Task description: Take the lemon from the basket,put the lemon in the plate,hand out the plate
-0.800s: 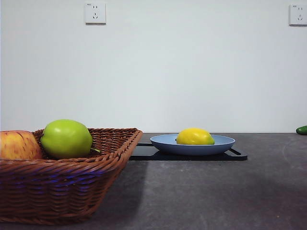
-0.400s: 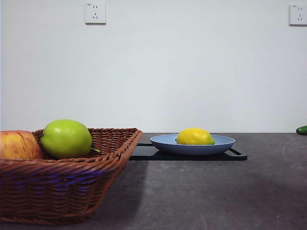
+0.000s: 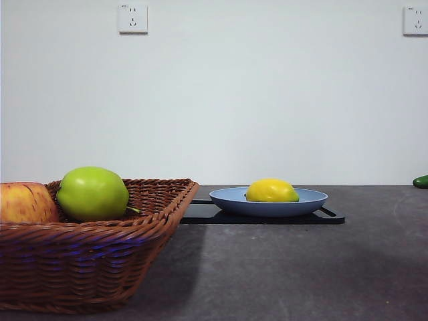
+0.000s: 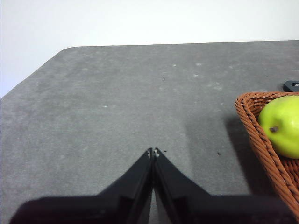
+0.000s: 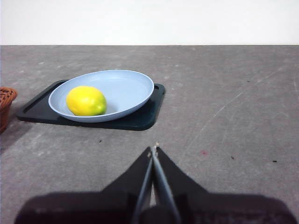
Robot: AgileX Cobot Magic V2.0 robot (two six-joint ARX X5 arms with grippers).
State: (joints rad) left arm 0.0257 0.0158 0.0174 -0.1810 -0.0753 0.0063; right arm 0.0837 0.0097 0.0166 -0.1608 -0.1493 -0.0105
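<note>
Lemon (image 3: 271, 190) lying in the plate (image 3: 314, 198), both grippers idling clenched.
Left gripper (image 4: 153, 152) and right gripper (image 5: 153, 149) are pressing their jaws together, grasping nothing, hovering above the table (image 5: 233, 107).

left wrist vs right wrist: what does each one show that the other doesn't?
Only the left wrist view shows the green fruit lying in the basket, and the left gripper, shut, over bare table.

Only the right wrist view shows the lemon lying in the light-blue plate, the plate resting on the black tray, and the right gripper, shut, short of the tray.

Both show the grey table, the white wall, the basket (just an edge in the right wrist view), and the tray (just a corner in the left wrist view).
</note>
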